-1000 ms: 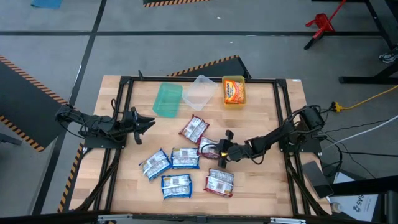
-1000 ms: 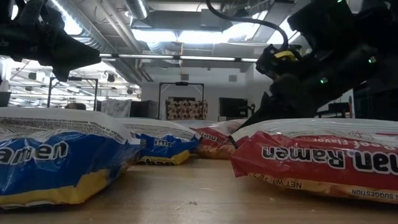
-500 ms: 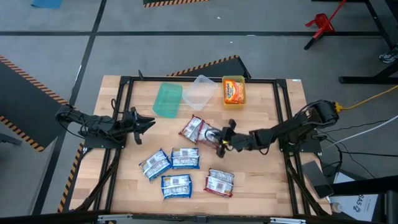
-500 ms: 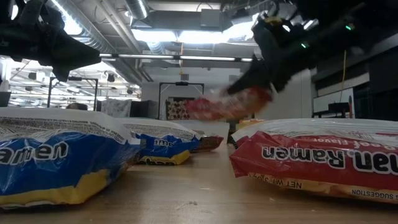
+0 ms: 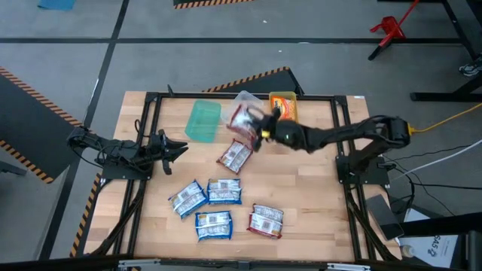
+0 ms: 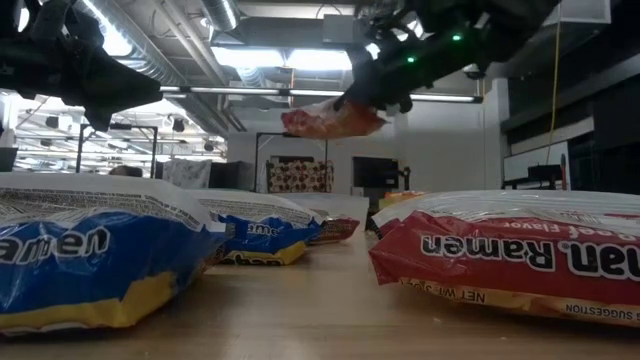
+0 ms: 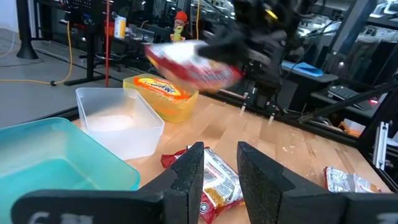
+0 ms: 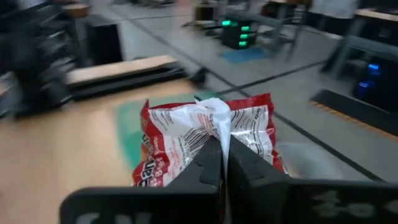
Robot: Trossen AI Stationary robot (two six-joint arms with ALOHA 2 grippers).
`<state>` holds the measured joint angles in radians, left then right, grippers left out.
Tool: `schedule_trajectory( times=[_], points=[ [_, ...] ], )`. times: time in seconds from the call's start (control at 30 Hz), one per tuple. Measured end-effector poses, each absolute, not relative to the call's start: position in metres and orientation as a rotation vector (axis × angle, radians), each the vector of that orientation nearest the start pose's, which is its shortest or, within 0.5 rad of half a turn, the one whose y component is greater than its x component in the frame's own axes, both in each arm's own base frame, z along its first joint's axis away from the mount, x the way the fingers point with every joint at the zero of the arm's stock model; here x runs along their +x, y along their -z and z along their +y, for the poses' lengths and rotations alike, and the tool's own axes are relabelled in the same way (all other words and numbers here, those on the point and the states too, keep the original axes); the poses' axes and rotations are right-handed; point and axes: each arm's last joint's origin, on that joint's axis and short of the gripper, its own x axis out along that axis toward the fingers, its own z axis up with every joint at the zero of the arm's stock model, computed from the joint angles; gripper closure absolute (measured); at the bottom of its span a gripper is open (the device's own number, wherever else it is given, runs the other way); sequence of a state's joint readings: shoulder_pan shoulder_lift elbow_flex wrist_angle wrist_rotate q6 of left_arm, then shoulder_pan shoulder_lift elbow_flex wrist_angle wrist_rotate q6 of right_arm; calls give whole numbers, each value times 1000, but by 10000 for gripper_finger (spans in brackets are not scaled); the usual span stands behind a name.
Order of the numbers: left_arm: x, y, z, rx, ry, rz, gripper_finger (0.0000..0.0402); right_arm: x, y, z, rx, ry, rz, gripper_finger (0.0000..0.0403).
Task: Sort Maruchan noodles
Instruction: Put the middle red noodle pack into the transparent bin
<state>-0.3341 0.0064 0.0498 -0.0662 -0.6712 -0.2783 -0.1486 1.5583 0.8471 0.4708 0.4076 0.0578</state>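
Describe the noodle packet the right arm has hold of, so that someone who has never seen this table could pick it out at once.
Start at the three bins along the table's far edge: green bin, clear bin, yellow bin. Over the clear bin, the right gripper is shut on a red packet with a white centre label. Unlike the other packets, it hangs in the air.

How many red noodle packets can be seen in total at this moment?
3. One red plastic noodle packet hangs in the right gripper above the clear plastic bin. A second red packet lies mid-table. A third red packet lies near the front edge. None seems hidden.
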Motion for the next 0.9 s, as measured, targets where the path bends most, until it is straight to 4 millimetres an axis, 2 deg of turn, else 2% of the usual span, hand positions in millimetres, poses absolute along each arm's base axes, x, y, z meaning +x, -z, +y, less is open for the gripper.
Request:
schedule_trajectory(
  times=[0.13,0.37,0.53,0.7,0.9],
  points=[
    [90,-174,-12,-264,-338,-27,311,329,-237,-89,55,648,216,403],
    [90,-174,-12,-265,-338,-27,311,339,-220,-124,233,847,179,403],
    [90,-174,-12,-265,-338,-27,311,364,-214,-132,302,927,157,403],
    [90,-174,-12,-266,-338,-27,311,388,-219,-142,388,1056,203,403],
    [90,-174,-12,-272,-336,-28,311,399,-218,-147,397,1138,267,403]
  ],
)
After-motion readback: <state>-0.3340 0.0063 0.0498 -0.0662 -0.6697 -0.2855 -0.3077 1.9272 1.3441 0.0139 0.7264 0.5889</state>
